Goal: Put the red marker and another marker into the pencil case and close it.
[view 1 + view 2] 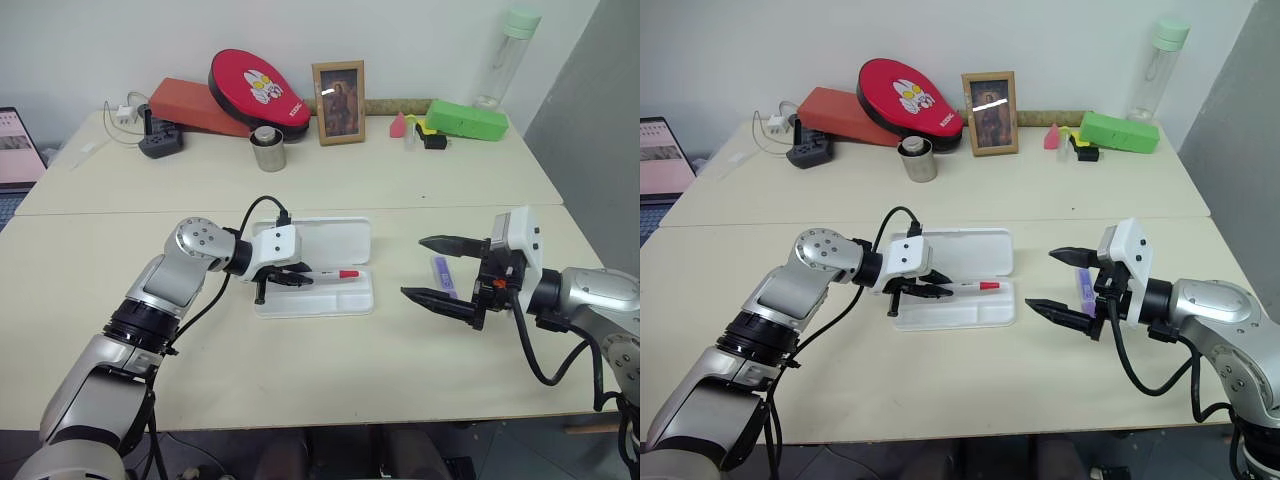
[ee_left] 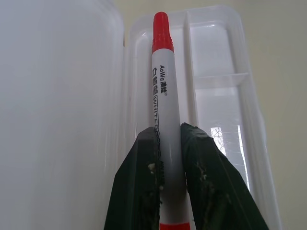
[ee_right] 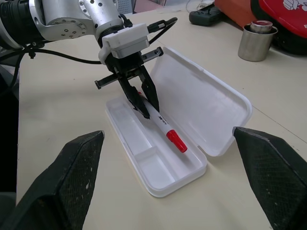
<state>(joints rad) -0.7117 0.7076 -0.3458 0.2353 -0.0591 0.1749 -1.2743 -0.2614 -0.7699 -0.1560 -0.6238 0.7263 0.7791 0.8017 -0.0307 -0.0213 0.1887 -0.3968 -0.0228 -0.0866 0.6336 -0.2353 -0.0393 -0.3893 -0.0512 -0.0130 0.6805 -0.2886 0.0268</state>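
The red marker (image 2: 164,110) bore "AoWa" on its white barrel. Below that ran "WHITEBOARD", partly hidden.

Both arms reach inward over the table.
Left gripper (image 1: 290,279) pinches the red marker (image 1: 335,274); right gripper (image 1: 440,270) hangs spread wide.

Purple marker (image 1: 443,276) partly hidden behind right gripper (image 1: 432,270); laptop (image 1: 15,150) seemingly cut by edge.
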